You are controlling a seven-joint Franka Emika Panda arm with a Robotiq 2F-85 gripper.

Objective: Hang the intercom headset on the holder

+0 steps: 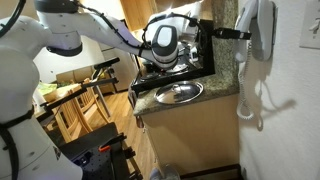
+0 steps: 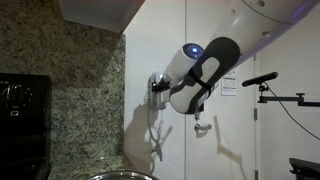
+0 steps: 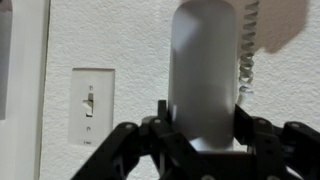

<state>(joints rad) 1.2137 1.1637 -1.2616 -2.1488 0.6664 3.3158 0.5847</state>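
Observation:
In the wrist view the light-grey intercom headset stands upright between my jaws, and my gripper is shut on its lower part. Its white coiled cord hangs against the wall just to the right. In an exterior view my gripper reaches the grey rounded holder on the white wall; headset and holder cannot be told apart there. The cord dangles below. In an exterior view my jaws show at the headset, and the cord shows under it.
A white switch plate sits on the wall left of the headset, also seen as the switch plate. A steel pot lid rests on the granite counter beside a black stove. A camera stand is at the right.

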